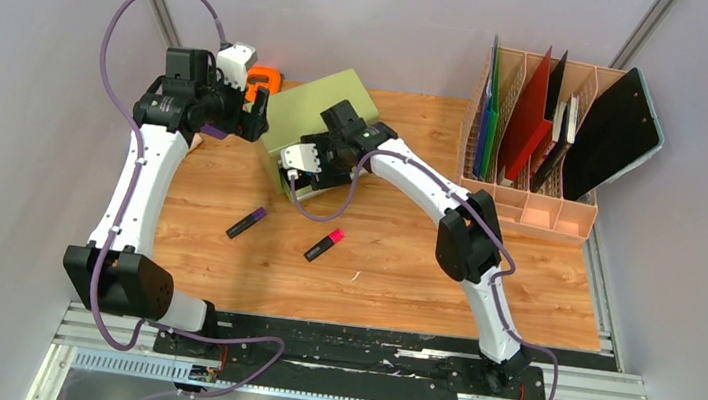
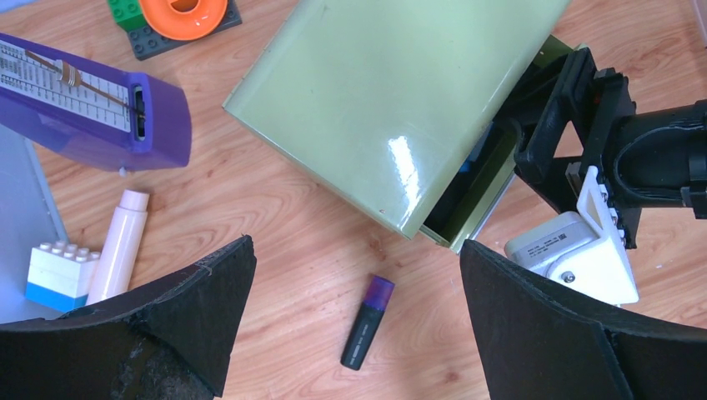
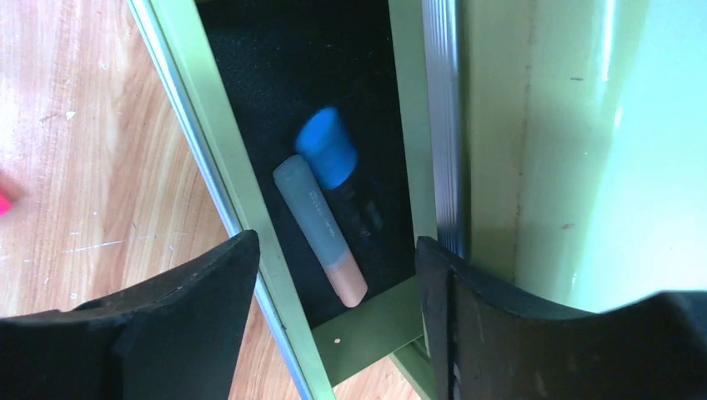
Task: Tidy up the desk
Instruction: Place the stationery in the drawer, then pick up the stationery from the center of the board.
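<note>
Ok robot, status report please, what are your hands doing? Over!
Hands: left hand open, hovering; right hand open over open drawer, two markers inside. Loose on desk: purple highlighter, pink highlighter.

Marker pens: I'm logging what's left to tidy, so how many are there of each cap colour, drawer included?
Purple-capped black plastic marker, loose on the orange-brown wood-grain desk: 1
Pink-capped black plastic marker, loose on the desk: 1
Blue-capped dark marker, inside the open olive-green drawer: 1
Grey marker with a peach end, inside the drawer: 1
Total: 4
</note>
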Controlling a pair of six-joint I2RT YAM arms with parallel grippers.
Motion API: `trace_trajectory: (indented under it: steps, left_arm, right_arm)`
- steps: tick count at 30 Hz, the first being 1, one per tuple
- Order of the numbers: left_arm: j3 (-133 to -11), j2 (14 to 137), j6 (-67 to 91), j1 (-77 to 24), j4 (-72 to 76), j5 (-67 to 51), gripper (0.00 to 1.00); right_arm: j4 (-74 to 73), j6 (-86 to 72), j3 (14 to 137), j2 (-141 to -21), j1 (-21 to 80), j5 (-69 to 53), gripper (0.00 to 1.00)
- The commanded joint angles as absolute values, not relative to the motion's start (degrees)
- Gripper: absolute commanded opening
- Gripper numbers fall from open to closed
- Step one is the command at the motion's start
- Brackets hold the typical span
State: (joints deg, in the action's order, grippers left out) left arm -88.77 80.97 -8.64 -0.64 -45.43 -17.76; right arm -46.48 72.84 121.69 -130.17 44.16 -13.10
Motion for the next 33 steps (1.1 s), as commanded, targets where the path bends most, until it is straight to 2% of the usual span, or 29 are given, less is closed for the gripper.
trace_trajectory:
  steps: [1,3,15,21,33]
  left_arm:
    - [-89.30,79.67,-8.25,-0.18,-44.08,-18.90,1.00]
    - [-89.38,79.71,-8.16,-0.18,-44.02,-19.02,1.00]
    - [-90.46,80.06,-7.79,-0.18,-44.35,-18.31,1.00]
    - [-91.21,80.27,-7.31,-0.18,-44.68,-18.19,1.00]
    - [-89.98,79.17,-7.51,-0.18,-44.42,-18.59,1.00]
  right_arm:
    - [-44.47,71.85,121.16,-127.81,44.52,-13.58,0.74]
    - [-44.22,71.15,120.06,-126.51,44.46,-14.14,0.76]
    - [-48.97,65.18,111.12,-117.84,46.59,-24.01,0.75]
    - [-50.93,63.58,105.79,-117.19,48.77,-29.14,0.75]
    - [-50.97,65.47,98.25,-119.70,52.43,-29.54,0.74]
